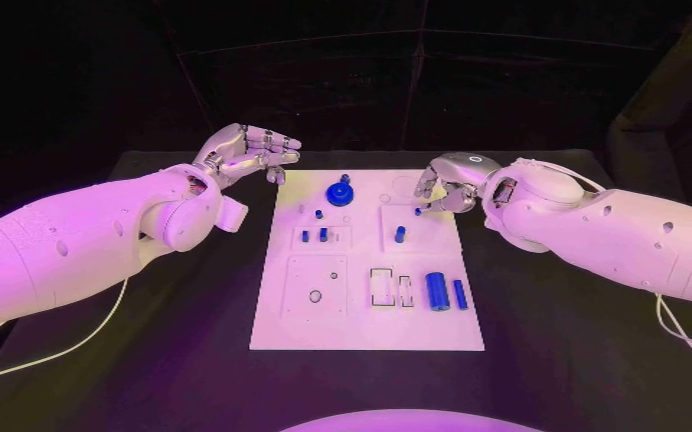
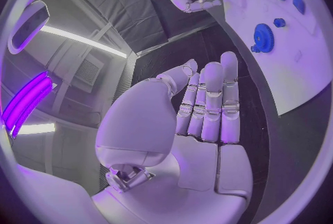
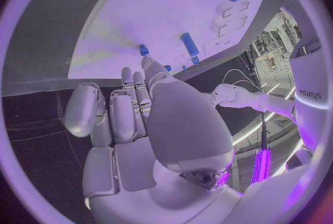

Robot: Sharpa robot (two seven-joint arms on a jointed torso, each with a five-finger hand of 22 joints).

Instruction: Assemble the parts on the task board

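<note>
The white task board (image 1: 368, 322) lies in the middle of the black table. My right hand (image 1: 450, 187) hovers over its far right part and reaches for a small blue peg (image 1: 420, 212), fingers not yet closed on it; the right wrist view has that peg (image 3: 144, 50) standing on the board at the thumb tip. My left hand (image 1: 248, 152) is raised off the board's far left corner, fingers apart and holding nothing. On the board are a blue gear (image 1: 340, 193), a standing blue peg (image 1: 400, 235), two small blue pieces (image 1: 323, 235), a thick blue cylinder (image 1: 436, 289) and a thinner blue rod (image 1: 460, 294).
Square and slotted recesses (image 1: 315, 287) mark the board's near half. A pale cable (image 1: 87, 337) trails over the table under my left arm. Bare black table (image 1: 562, 352) lies on both sides of the board.
</note>
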